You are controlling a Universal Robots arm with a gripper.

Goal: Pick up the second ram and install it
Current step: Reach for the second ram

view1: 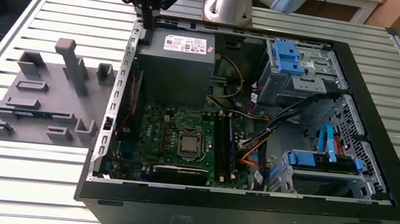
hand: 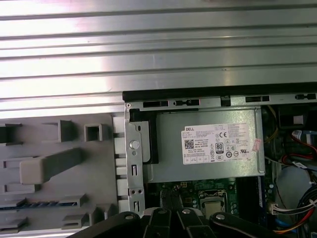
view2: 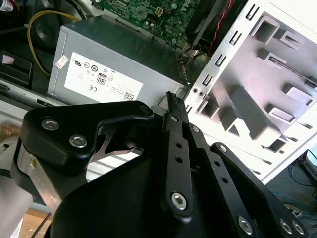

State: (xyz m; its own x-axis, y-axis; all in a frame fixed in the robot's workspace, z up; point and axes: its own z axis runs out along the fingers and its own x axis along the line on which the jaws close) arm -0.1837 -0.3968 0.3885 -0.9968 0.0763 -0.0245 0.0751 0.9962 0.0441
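The second ram [view1: 23,113] lies low in a slot of the grey tray [view1: 58,106], its long axis running roughly across the exterior view. The tray sits just beside the open computer case [view1: 248,214], on that view's left. Your end effector [view1: 149,21] hangs over the case's far corner, above the edge of the power supply [view1: 175,67], its fingers drawn together on nothing. From there the stick lies well apart from it, toward the exterior view's left and nearer the camera, with the tray's upright posts standing between. The motherboard [view1: 174,126] waits inside the case. Everything rests on a slatted metal bench [view1: 65,8] in a room with a dark grey floor.
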